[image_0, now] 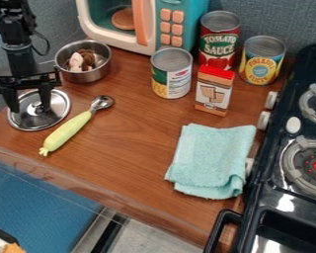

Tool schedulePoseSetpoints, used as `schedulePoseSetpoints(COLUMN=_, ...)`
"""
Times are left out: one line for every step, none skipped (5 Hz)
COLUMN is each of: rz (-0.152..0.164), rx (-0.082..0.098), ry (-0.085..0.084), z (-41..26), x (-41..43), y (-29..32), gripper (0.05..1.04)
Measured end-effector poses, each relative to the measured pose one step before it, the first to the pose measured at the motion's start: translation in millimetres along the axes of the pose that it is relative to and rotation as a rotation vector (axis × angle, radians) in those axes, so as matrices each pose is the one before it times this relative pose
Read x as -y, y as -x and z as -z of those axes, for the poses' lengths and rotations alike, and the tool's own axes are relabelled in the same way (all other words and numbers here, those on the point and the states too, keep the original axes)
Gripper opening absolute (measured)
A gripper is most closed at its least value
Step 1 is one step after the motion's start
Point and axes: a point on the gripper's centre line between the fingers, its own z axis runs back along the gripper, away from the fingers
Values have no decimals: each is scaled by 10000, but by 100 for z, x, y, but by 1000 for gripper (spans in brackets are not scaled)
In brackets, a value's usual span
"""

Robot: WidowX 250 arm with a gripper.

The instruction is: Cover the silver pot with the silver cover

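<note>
Over the left side of the wooden counter (pixel 131 133), a black two-finger gripper (pixel 30 107) hangs from the black arm (pixel 19 54), which comes down from the upper left corner and is nearly upright. Its fingers (pixel 14 99) point downward and stand wide apart, above the round silver cover (pixel 35 123). The cover's small knob (pixel 36 105) appears between them, with space on the left side only, so they have no grip on it. Whether either fingertip touches the cover, I cannot tell. The cover lies on the counter near the silver pot (pixel 88 76), which sits upright and uncovered, with brown and pale pieces (pixel 88 58) inside. Just beside the cover, a spoon with a pale green handle (pixel 67 131) lies at a slant.
</note>
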Motion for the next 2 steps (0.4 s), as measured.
schedulePoseSetpoints(rz=-36, rx=65, ry=-5, z=121, x=-6, y=-8, gripper=351)
schedulePoseSetpoints(rz=-47, rx=32, ry=-1, z=90, x=0, y=21, gripper=273)
